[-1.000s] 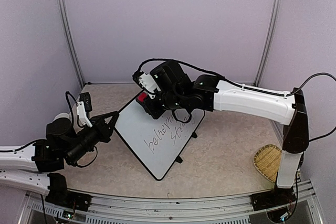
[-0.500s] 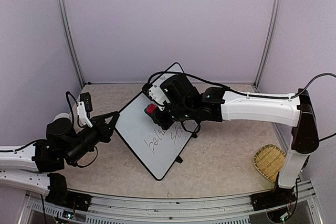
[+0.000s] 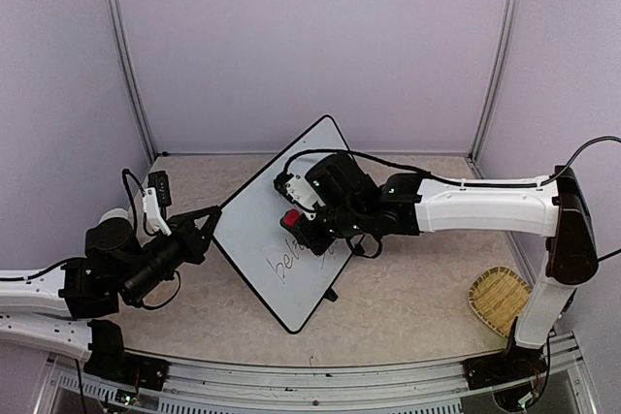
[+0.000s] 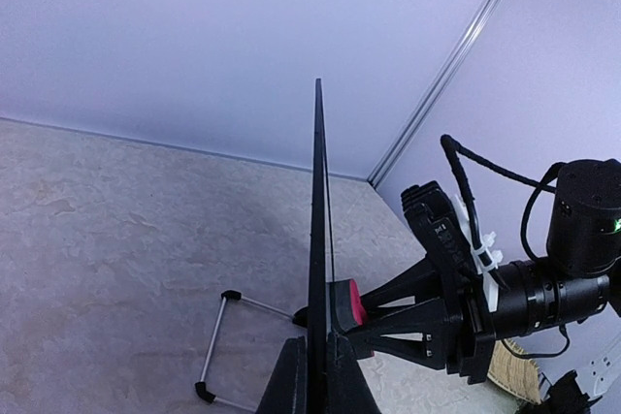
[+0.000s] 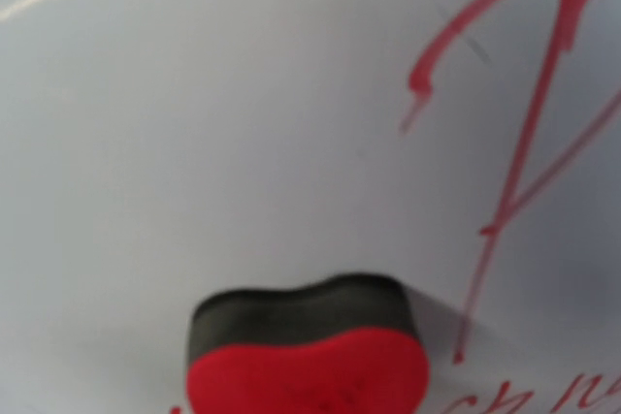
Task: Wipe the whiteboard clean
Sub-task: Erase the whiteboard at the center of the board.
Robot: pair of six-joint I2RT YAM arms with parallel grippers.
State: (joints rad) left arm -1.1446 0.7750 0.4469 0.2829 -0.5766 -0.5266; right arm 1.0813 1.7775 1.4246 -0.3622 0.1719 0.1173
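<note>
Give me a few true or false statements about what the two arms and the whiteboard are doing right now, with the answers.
1. The left gripper clamps the whiteboard by its edge. True.
2. The whiteboard lies flat on the table. False: it stands upright.
3. The right gripper presses an eraser against the board. True.
4. The board is wiped clean. False: handwriting remains.
5. The woven tray lies beside the left arm. False: it lies near the right arm.

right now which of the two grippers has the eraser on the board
The right gripper: it holds the red and black eraser against the whiteboard. The left gripper has no eraser and only clamps the board's edge.
</note>
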